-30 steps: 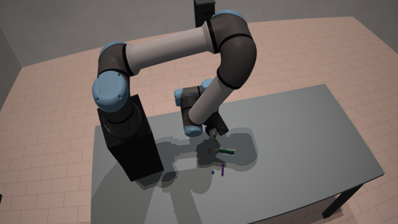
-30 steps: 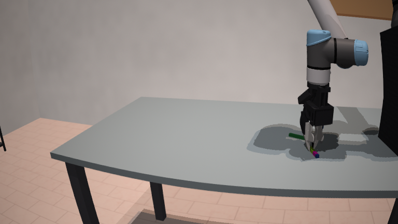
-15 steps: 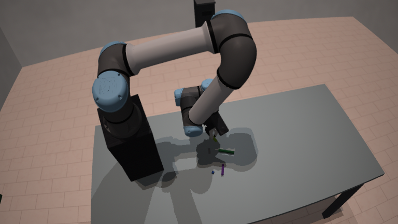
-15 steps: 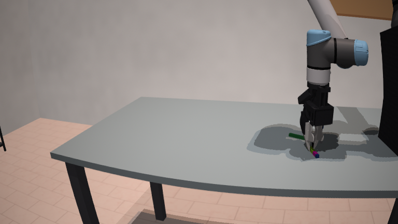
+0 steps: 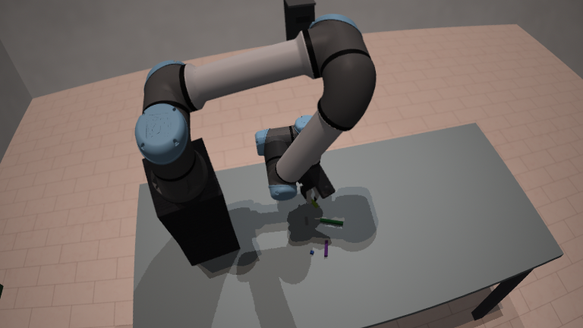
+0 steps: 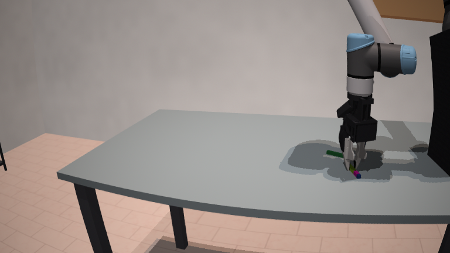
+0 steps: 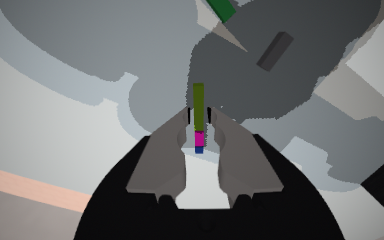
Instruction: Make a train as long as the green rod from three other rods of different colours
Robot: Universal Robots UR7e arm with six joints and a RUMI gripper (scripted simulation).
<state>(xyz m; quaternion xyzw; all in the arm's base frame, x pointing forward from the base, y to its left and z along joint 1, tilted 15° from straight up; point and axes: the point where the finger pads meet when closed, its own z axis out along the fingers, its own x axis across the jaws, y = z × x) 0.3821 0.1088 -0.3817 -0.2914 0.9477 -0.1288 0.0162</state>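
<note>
A lime rod (image 5: 315, 203) (image 7: 198, 100), a magenta rod (image 6: 356, 173) (image 7: 199, 138) and a blue rod (image 6: 358, 175) (image 7: 199, 150) lie flat in a straight line, end to end, with no visible gap. My gripper (image 6: 351, 168) (image 7: 198, 108) is slightly open around the lime rod, with a narrow gap on each side in the wrist view. The green rod (image 5: 331, 222) (image 6: 334, 153) (image 7: 222, 9) lies apart from the line. In the top view, the arm hides the magenta rod and the blue rod of the line.
A grey rod (image 5: 306, 220) (image 7: 275, 51) lies in the arm's shadow, apart from the line. A purple rod (image 5: 326, 248) and a second blue rod (image 5: 312, 252) lie farther off, near each other. The black robot base (image 5: 202, 225) stands at the table's left end in the top view.
</note>
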